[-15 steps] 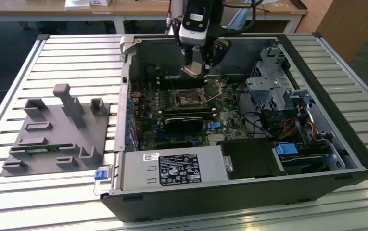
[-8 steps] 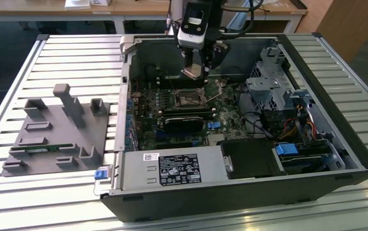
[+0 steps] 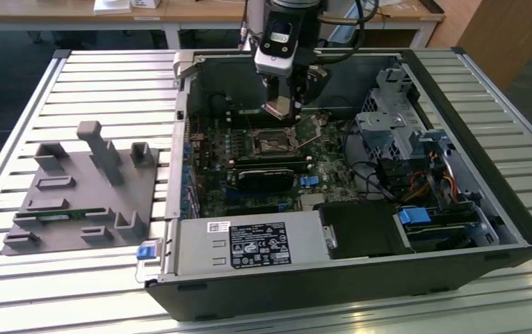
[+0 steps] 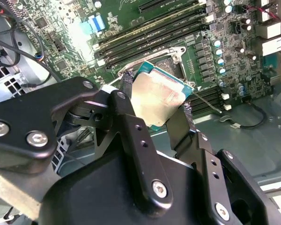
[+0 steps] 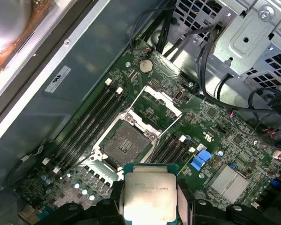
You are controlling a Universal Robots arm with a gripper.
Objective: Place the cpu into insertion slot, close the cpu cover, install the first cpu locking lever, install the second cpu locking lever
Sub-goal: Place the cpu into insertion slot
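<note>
My fingers point(image 4: 131, 129) grip the cpu point(image 4: 159, 101) by its edges, near the bare insertion slot point(image 5: 126, 143); the cpu cover point(image 5: 158, 107) stands open.

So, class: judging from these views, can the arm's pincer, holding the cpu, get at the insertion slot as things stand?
Probably yes. The pincer, shut on the cpu, hangs above the insertion slot. The cpu cover looks swung open beside it, and nothing seems to lie between.

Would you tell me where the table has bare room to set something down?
The table has bare slats beyond the grey fixture and along its near edge. Crowded inside the computer case, where the tool holds the cpu.
</note>
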